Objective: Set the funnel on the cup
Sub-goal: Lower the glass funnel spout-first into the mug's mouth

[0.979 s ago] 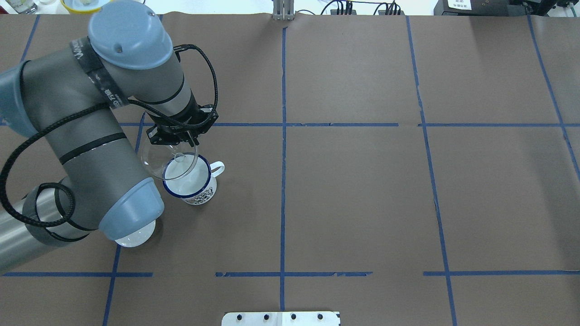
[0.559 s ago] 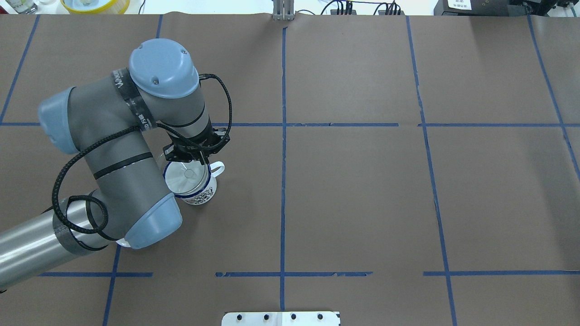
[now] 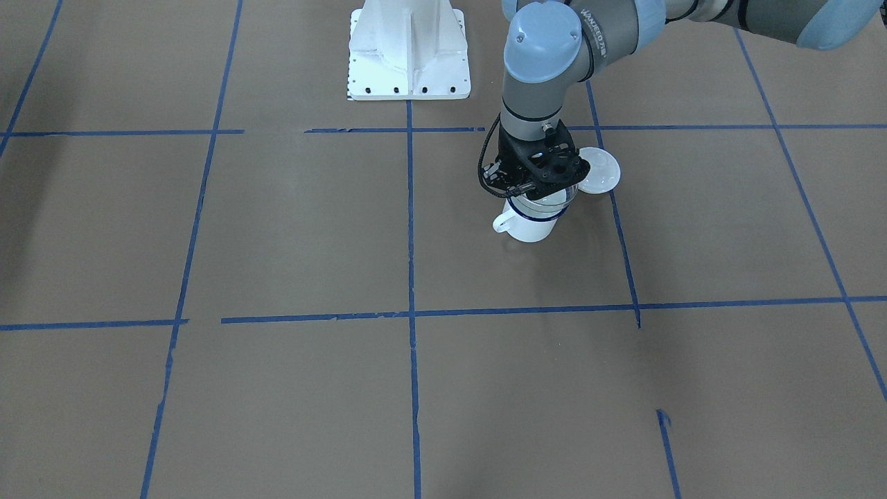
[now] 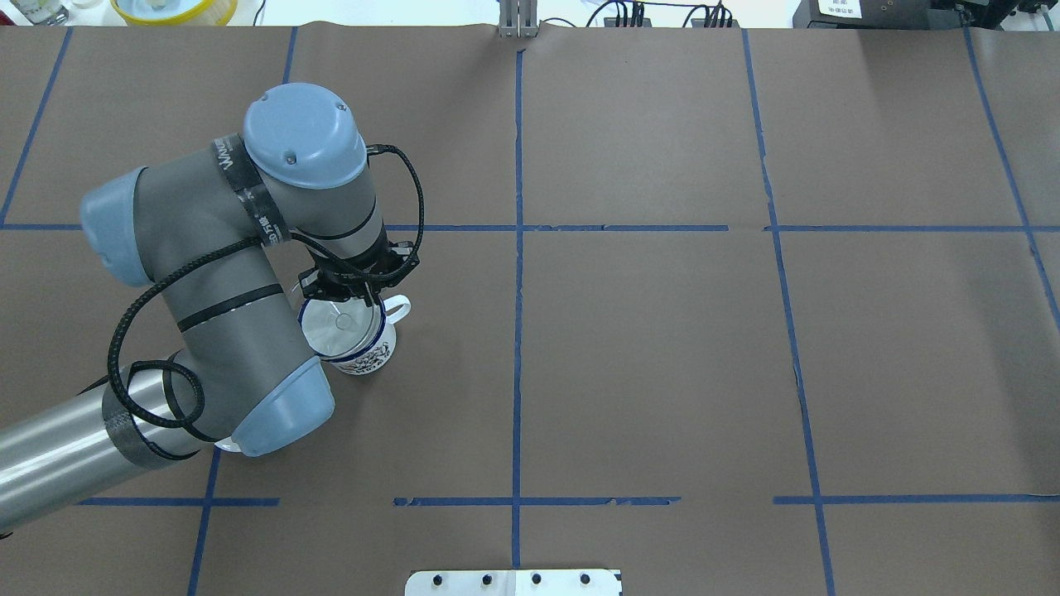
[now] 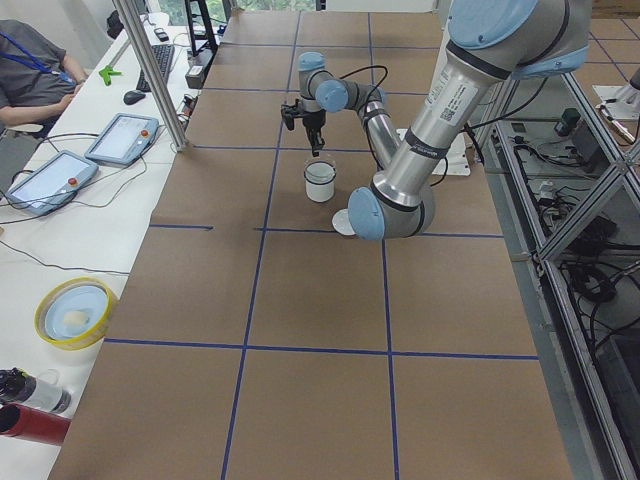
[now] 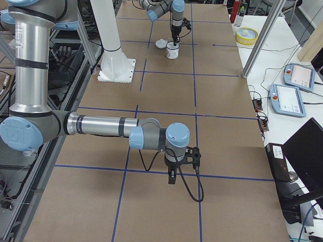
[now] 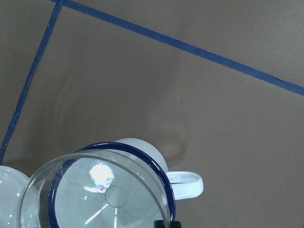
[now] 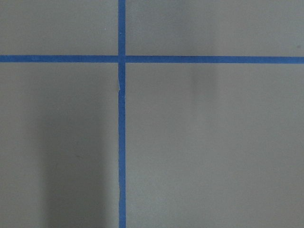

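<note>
The white enamel cup with a dark blue rim stands on the brown table, left of centre, handle to the right. The clear funnel sits level in its mouth, stem down. The left wrist view shows the funnel over the cup's rim. My left gripper is shut on the funnel's far edge, right above the cup. My right gripper shows only in the exterior right view, low over bare table; I cannot tell if it is open or shut.
A round white lid lies on the table just beside the cup, mostly under my left elbow in the overhead view. A yellow bowl sits beyond the table's far left edge. The white mounting plate is at the robot's base.
My left arm lowered. The funnel, earlier tilted above and left of the cup, now sits centred in its mouth. Almost no motion in the last half second.
</note>
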Controlling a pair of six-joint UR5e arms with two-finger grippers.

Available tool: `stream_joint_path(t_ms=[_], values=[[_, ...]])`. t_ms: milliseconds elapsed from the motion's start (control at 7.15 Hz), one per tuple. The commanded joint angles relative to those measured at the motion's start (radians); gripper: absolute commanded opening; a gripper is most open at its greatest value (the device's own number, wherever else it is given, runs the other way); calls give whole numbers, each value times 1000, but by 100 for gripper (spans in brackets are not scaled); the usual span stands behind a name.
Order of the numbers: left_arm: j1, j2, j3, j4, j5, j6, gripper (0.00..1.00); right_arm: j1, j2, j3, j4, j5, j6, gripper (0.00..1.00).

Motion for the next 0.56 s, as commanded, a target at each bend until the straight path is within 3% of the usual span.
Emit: stream_joint_path(t_ms=[0, 280, 420], values=[[2, -1, 3, -2, 0, 12, 3, 0, 0, 0, 0, 0, 0, 100], [9, 1, 5, -24, 0, 10, 31, 0, 0, 0, 0, 0, 0, 100], [28, -1, 21, -31, 4, 4, 99, 0, 0, 0, 0, 0, 0, 100]])
